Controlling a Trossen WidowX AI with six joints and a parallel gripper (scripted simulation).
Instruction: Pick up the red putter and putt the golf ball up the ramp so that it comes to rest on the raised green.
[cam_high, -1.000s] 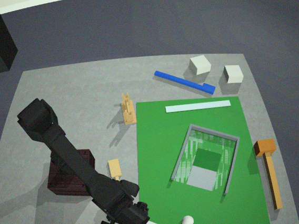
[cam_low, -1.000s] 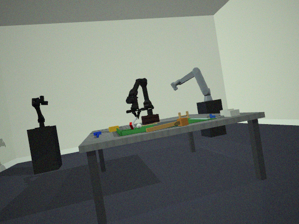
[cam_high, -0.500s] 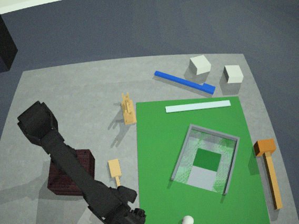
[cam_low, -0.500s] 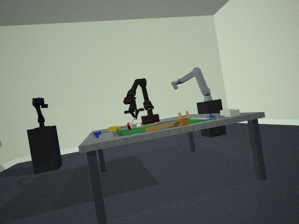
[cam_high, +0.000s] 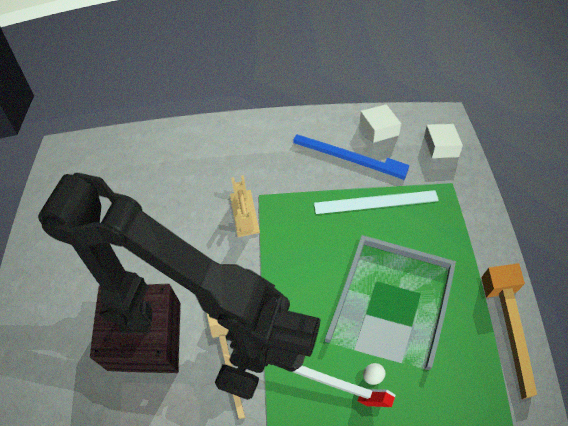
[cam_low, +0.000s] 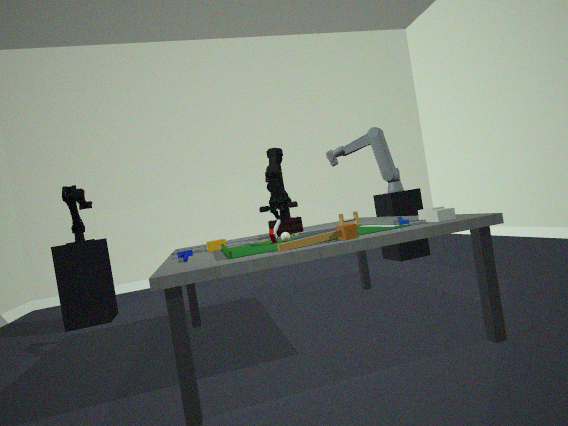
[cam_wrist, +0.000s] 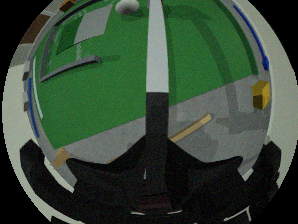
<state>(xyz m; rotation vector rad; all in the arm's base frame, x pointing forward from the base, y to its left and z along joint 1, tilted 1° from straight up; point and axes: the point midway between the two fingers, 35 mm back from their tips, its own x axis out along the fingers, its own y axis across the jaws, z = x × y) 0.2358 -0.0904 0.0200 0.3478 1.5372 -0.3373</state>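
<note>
My gripper (cam_wrist: 154, 138) is shut on the dark grip of the red putter (cam_high: 381, 399) (cam_low: 273, 235) (cam_wrist: 158, 55); the fingertips are hidden under the wrist in the top view. The putter's white shaft slants out to its red head, low over the green mat (cam_high: 295, 240) (cam_wrist: 120, 90). The white golf ball (cam_high: 374, 374) (cam_low: 285, 236) (cam_wrist: 127, 6) sits between the head and the light grey ramp (cam_high: 382, 337) (cam_wrist: 93, 22), close to the head. Whether they touch is unclear. The dark green raised green (cam_high: 395, 302) (cam_wrist: 66, 40) lies beyond the ramp.
Grey walls (cam_high: 441, 315) (cam_wrist: 75, 68) edge the ramp area on three sides. A tan mallet (cam_high: 217, 326) (cam_wrist: 192, 127) lies under the arm. An orange mallet (cam_high: 502, 279) is right, a wooden putter stand left; a white bar (cam_high: 375, 202), a blue club (cam_high: 345, 154) and two white blocks are behind.
</note>
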